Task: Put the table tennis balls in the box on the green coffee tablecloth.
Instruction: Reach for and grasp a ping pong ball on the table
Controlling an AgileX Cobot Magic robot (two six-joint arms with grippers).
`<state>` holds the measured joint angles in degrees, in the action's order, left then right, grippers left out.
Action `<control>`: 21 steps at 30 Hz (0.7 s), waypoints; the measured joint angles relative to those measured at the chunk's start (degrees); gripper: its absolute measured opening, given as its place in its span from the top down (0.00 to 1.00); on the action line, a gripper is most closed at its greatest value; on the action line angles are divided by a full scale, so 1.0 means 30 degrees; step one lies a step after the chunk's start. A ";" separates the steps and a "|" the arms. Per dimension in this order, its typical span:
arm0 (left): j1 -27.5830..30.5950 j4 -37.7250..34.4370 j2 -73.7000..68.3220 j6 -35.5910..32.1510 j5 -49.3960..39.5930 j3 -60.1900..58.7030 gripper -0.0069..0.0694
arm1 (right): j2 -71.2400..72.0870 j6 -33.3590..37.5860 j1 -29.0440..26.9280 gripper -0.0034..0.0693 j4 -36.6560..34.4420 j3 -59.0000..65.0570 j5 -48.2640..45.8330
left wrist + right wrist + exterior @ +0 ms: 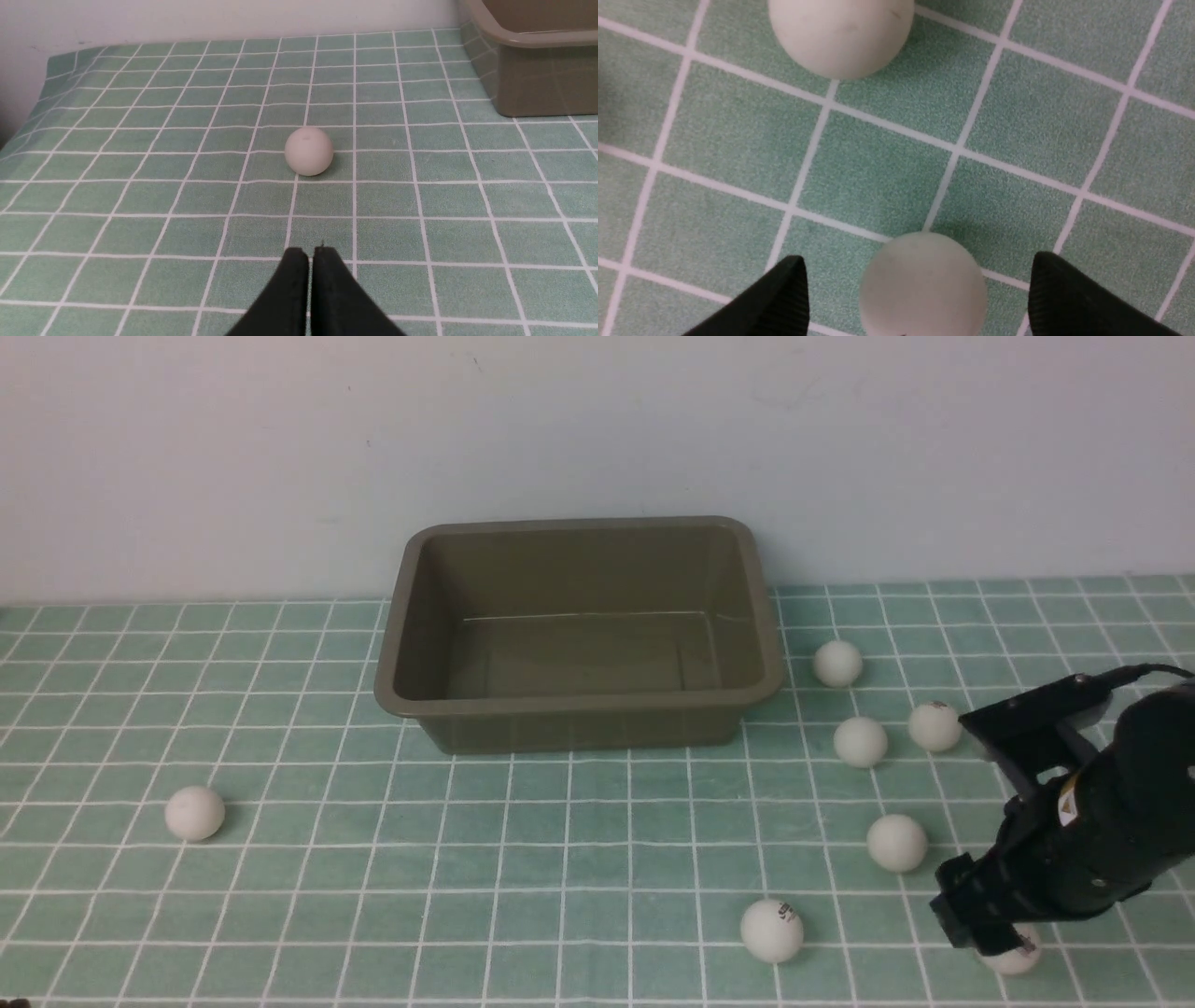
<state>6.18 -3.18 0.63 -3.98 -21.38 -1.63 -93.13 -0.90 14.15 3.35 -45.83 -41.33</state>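
Now we find the box (579,705) standing upright at the far edge of the green coffee tablecloth (560,840), about midway along it and close to the pale wall (597,429). All seven table tennis balls that we count lie on the cloth outside the box.

A lone ball (194,813) sits on the left half, well apart from the rest and nearer the left edge than the box. The other six are scattered over the right half. A far ball (837,664) lies near the box's right wall. A middle ball (860,741) and its neighbour (934,726) lie near each other without touching. A fourth ball (896,843) is closer to the near edge, and a printed ball (771,930) with dark lettering lies close to that edge. The last ball (1013,954), toward the near right corner, is partly hidden beneath the right gripper (917,268).

From the right wrist we see that gripper's jaws spread wide, one black finger on either side of the last ball. Cloth shows between each finger and the ball, so nothing is gripped. Another ball (840,32) lies just beyond; we cannot tell which one it is.

From the left wrist we see the left gripper (310,254) with its fingers pressed together, holding nothing, pointing toward the lone ball, which lies well apart from it.
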 joint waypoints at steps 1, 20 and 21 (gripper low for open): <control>0.0000 0.0000 0.0000 0.0000 0.0000 0.0000 0.91 | -0.0020 0.0030 0.0000 0.23 -0.0070 0.0000 -0.0016; 0.0000 0.0000 0.0000 0.0000 0.0000 0.0000 0.91 | -0.0039 0.0124 0.0000 0.48 -0.0326 -0.0082 -0.0761; 0.0000 0.0000 0.0000 0.0000 0.0000 0.0000 0.91 | -0.0059 0.0124 0.0000 0.48 -0.0326 -0.0250 -0.0988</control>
<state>6.18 -3.18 0.63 -3.98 -21.38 -1.63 -93.31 -0.53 14.15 2.37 -46.58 -44.29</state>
